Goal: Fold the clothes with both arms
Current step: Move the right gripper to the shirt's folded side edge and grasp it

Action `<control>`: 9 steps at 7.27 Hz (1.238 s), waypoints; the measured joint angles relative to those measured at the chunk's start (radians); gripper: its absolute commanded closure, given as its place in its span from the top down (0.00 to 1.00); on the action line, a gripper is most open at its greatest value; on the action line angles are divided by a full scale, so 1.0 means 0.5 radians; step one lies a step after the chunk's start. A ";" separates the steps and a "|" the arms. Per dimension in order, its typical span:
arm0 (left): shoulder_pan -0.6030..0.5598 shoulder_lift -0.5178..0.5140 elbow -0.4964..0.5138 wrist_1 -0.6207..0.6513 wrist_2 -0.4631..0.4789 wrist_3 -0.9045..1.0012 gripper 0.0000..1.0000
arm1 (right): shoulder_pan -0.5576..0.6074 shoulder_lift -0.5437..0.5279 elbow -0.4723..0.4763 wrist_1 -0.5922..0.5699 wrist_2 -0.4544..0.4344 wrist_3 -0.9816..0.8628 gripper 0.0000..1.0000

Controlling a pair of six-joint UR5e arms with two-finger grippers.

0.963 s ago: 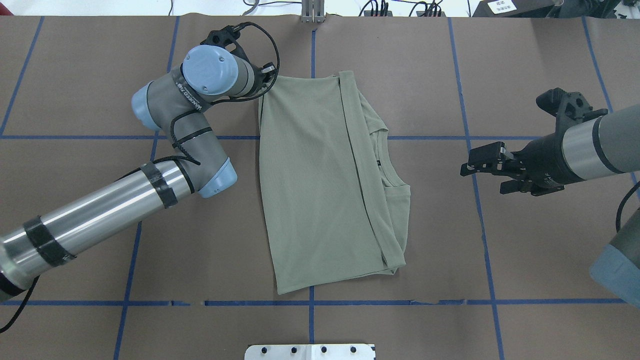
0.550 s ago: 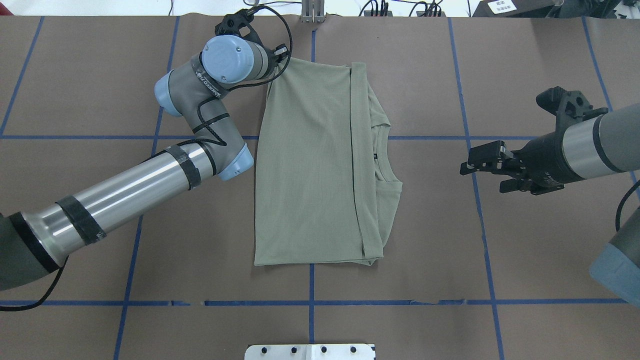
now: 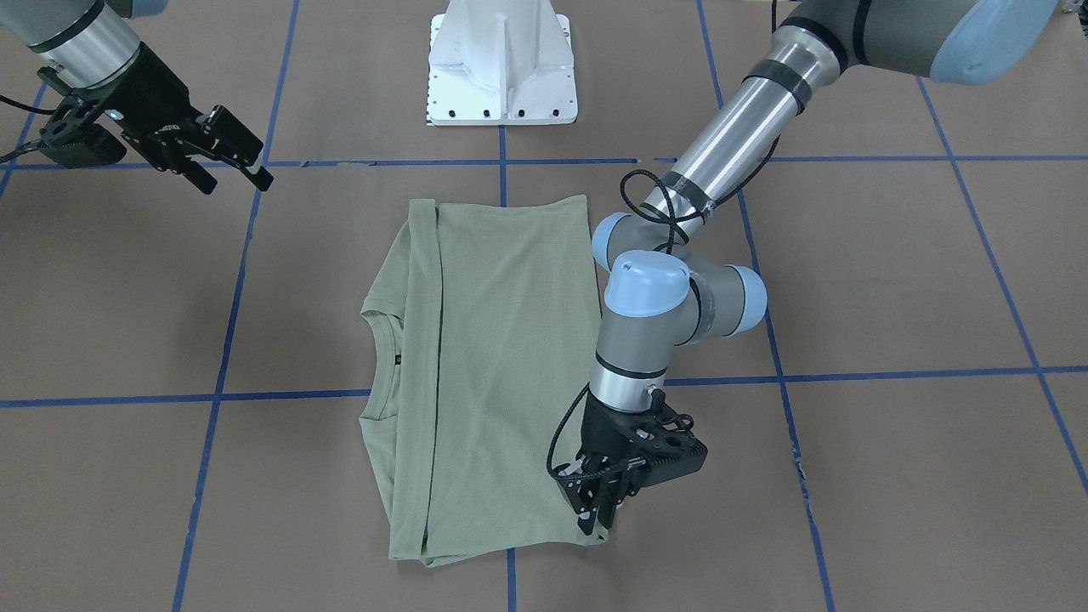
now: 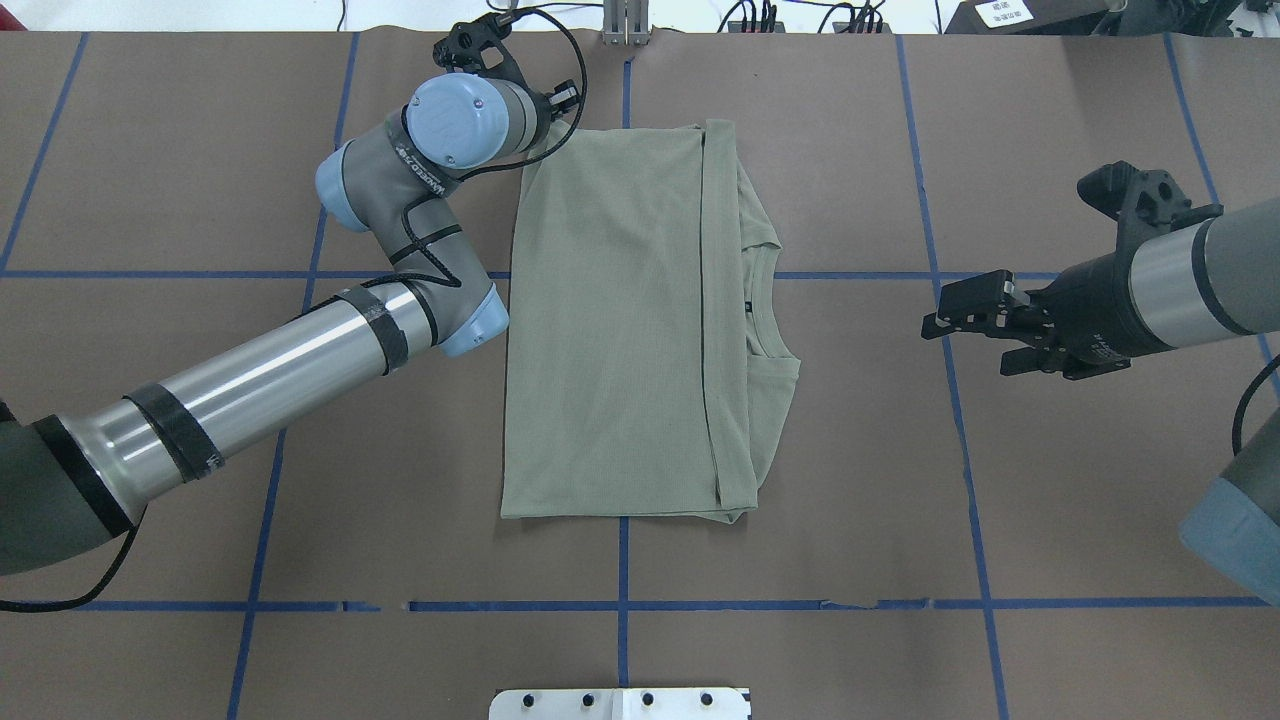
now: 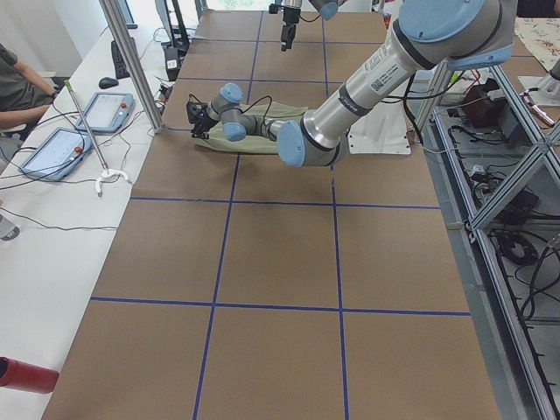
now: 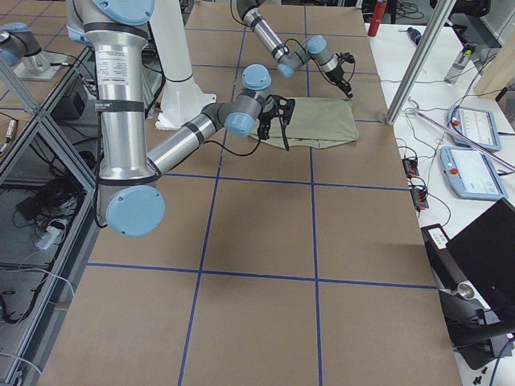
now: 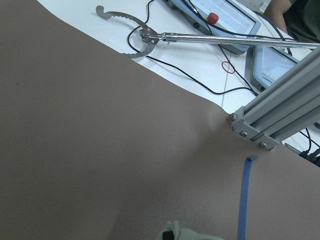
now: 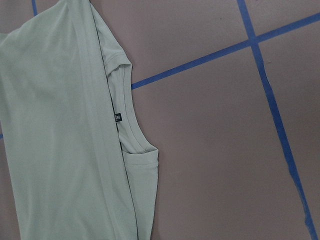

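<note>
The shirt (image 4: 620,330) is laid flat on the tabletop (image 4: 850,480), folded lengthwise into a long panel, between the two grippers. One corner of it appears to be pinched by the left gripper (image 3: 599,510), whose jaws are set narrow on the cloth, and the rest of the panel stretches away from those jaws. The right gripper (image 4: 962,335) is held well apart from the shirt, off the side where the collar (image 4: 768,305) shows, with its jaws spread wide and nothing in them.

The knit is judged to be light, soft and limp. No shape would be kept once it is lifted, and the stacked layers could slide over one another. A hold is best taken at the corners, with all layers pinched together and one corner given to each gripper, so that sagging and twisting are avoided.
</note>
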 measured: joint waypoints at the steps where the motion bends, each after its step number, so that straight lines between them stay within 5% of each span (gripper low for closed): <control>1: -0.013 0.000 -0.015 -0.002 -0.011 0.044 1.00 | 0.003 0.015 -0.007 -0.003 -0.005 -0.001 1.00; 3: -0.072 0.038 -0.135 0.014 -0.135 0.095 1.00 | -0.006 0.036 -0.036 -0.006 -0.025 -0.001 1.00; 5: -0.116 0.297 -0.517 0.148 -0.329 0.241 1.00 | -0.065 0.075 -0.079 -0.059 -0.101 -0.015 1.00; 9: -0.113 0.766 -1.554 0.836 -0.508 0.462 1.00 | -0.506 0.590 -0.185 -0.849 -0.578 -0.193 1.00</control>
